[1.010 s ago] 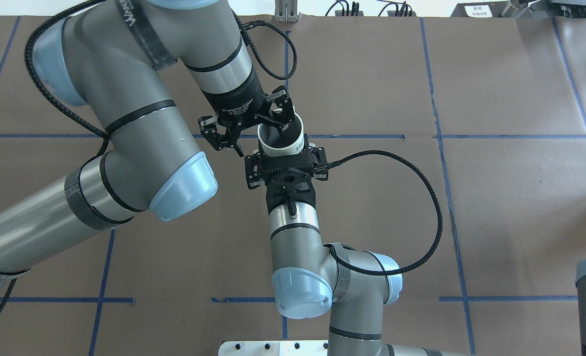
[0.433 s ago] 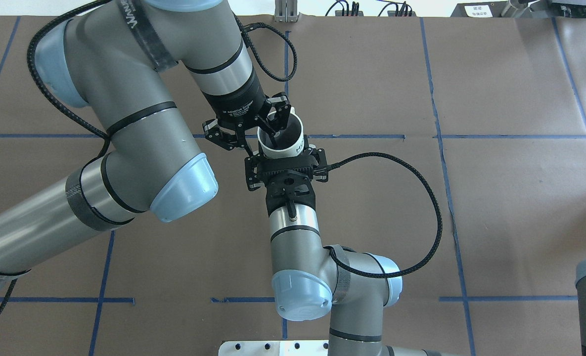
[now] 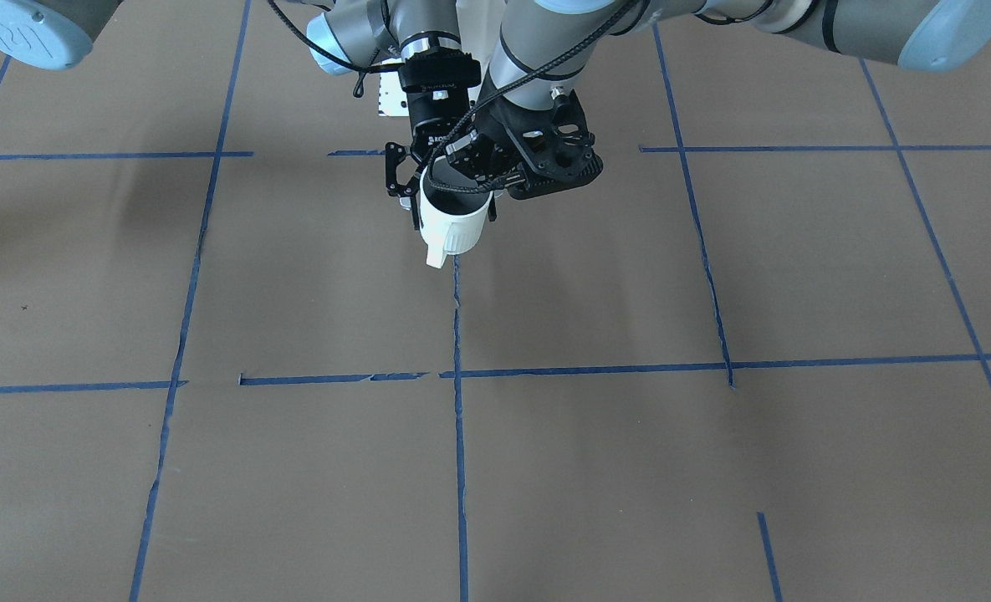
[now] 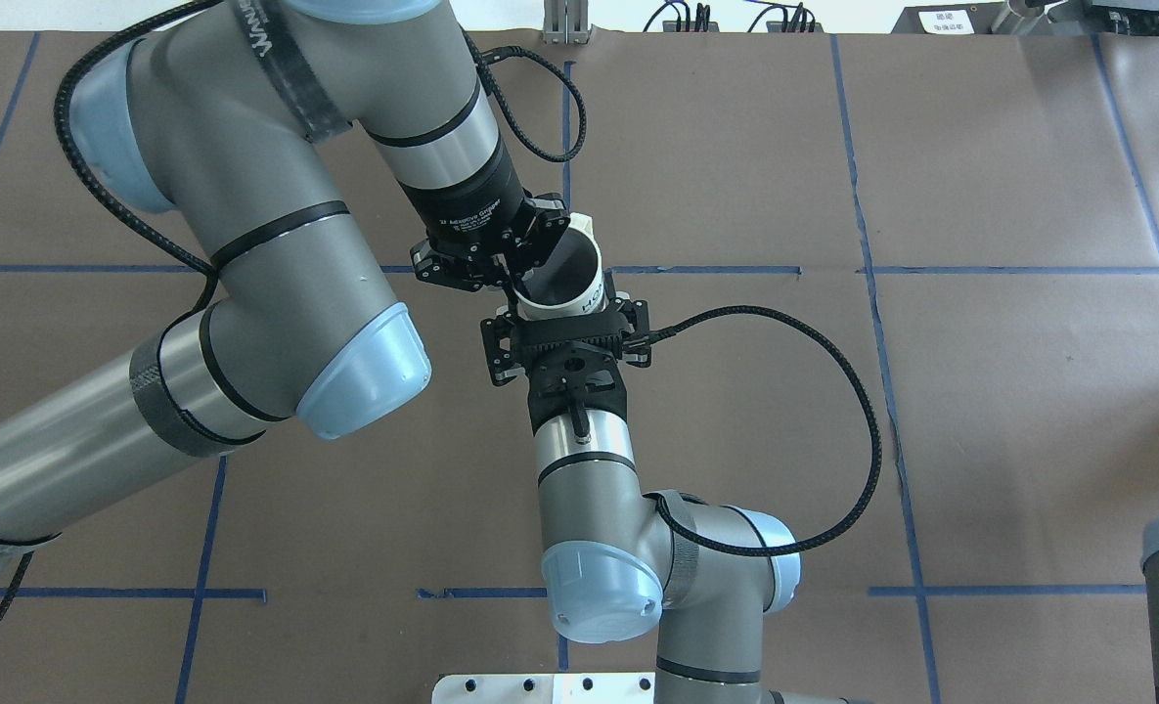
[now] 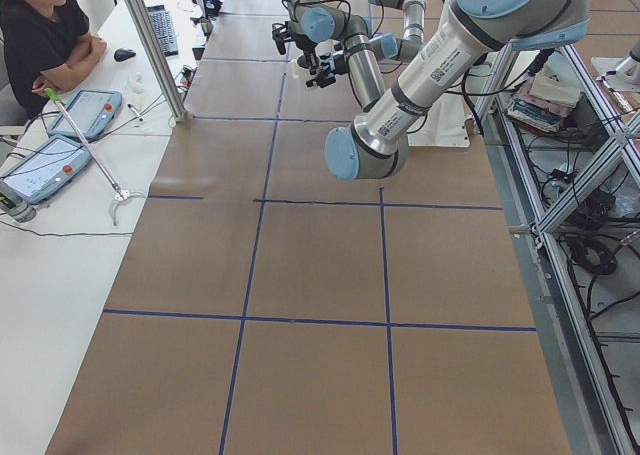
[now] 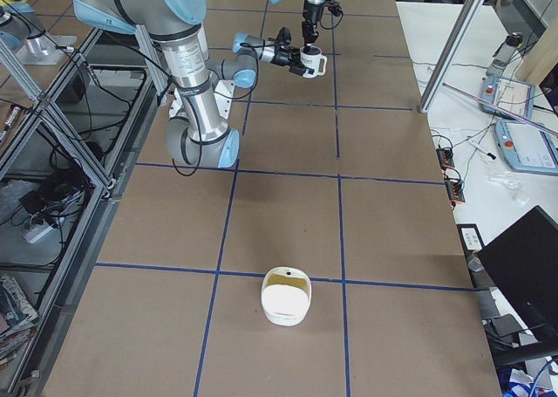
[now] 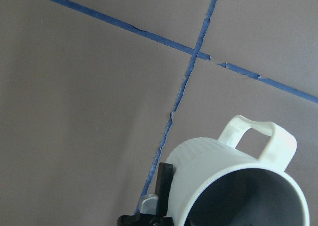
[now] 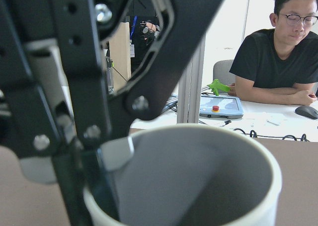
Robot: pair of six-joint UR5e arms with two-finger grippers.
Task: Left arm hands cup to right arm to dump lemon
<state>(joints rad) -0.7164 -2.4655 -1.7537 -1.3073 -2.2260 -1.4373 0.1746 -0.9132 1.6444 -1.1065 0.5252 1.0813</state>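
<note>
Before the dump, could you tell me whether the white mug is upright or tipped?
Upright: the white mug faces its mouth up in the overhead view, and its rim sits level in the right wrist view.

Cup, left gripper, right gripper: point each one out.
cup (image 3: 457, 221): front-facing view, white outer wall.
left gripper (image 4: 518, 282): overhead view, midway between fingertips at rim.
right gripper (image 4: 561, 307): overhead view, midway between fingertips flanking cup.

Brown paper covers the tabletop (image 3: 712, 468), marked into squares by blue tape lines (image 3: 545, 370). Beyond its far long edge stands a white desk (image 5: 50, 285) carrying a pendant tablet (image 5: 85, 113), a keyboard (image 5: 162, 30) and a mouse (image 5: 124, 54). A man in a black T-shirt (image 5: 40, 40) sits there. An aluminium post (image 5: 152, 45) rises at that edge.
</note>
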